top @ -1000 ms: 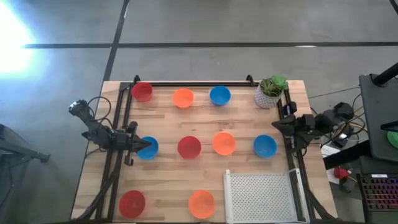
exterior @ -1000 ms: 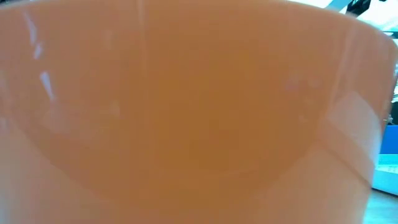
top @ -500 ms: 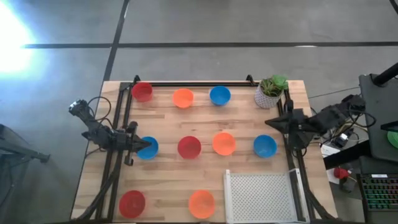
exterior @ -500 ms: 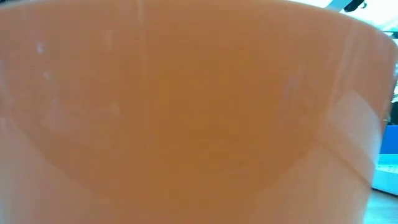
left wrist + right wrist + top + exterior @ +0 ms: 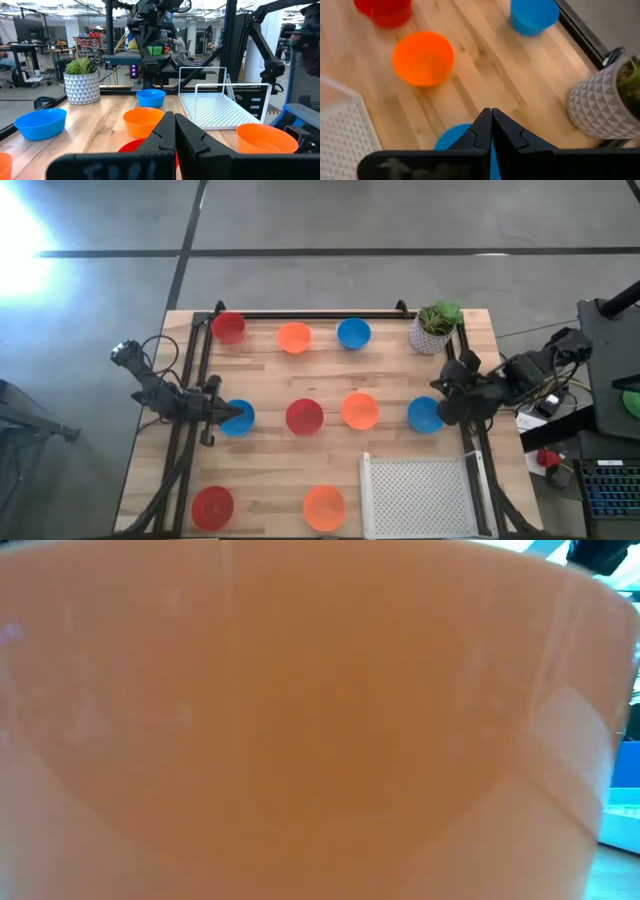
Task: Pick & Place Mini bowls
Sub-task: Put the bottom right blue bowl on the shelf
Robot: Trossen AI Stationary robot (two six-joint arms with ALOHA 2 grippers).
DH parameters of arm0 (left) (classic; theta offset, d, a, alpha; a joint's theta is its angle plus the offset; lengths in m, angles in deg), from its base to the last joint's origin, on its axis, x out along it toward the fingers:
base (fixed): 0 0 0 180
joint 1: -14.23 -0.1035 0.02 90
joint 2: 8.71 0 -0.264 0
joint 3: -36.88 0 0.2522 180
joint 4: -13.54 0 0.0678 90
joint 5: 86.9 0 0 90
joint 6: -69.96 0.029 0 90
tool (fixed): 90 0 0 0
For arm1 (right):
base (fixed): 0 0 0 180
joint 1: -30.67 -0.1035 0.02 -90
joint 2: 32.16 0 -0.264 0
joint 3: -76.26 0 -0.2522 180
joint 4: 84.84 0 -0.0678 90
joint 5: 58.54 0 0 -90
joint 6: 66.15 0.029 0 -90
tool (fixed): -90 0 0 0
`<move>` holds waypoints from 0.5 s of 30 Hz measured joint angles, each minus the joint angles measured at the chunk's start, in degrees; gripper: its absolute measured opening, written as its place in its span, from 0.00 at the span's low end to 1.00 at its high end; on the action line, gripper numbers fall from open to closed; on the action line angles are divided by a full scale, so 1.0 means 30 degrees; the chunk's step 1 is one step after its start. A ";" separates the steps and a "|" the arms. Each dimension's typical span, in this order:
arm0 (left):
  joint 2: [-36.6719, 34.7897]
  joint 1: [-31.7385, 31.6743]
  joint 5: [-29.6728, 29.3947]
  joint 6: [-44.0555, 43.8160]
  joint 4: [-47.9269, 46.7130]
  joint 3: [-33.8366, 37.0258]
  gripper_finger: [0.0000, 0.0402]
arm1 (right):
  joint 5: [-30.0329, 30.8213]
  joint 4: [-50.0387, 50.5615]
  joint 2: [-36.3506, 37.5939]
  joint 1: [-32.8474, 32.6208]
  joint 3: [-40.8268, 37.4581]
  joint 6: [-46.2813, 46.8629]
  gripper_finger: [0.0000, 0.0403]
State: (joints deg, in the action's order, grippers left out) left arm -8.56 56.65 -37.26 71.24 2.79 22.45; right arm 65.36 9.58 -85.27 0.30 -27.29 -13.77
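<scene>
The high view shows several mini bowls standing on their bases on the wooden table: red, orange and blue in the far row. In the middle row stand blue, red, orange and blue. Red and orange stand near. My left gripper is shut, its tips over the left blue bowl's middle. My right gripper is shut, slanting down well above the right blue bowl. My left gripper has its shut tips over the middle of the left blue bowl. I cannot tell whether they touch it, because its own wrist view does not show that bowl.
A white pot with a green plant stands at the far right corner. A white perforated rack lies at the near right. Black frame rails run along the table's left, far and right edges. An orange bowl's wall fills the low view.
My right gripper has come lower near the table's right edge. It then swung toward the near edge and tipped down over the right blue bowl. The bowls have kept their places.
</scene>
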 joint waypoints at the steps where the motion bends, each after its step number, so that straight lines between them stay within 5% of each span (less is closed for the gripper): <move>1: 0.0000 0.0001 0.0001 0.0000 0.0003 -0.0004 0.00 | -0.0299 0.0044 -0.0400 0.0000 0.0180 -0.0337 0.02; 15: 0.0000 0.0002 0.0004 0.0000 0.0000 0.0000 0.00 | -0.2705 -0.0069 -0.5167 0.0201 0.2660 0.0197 0.02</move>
State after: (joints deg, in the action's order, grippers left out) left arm -8.56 56.65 -37.25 71.24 2.79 22.45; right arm 57.25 9.38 -100.77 0.91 -19.31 -13.18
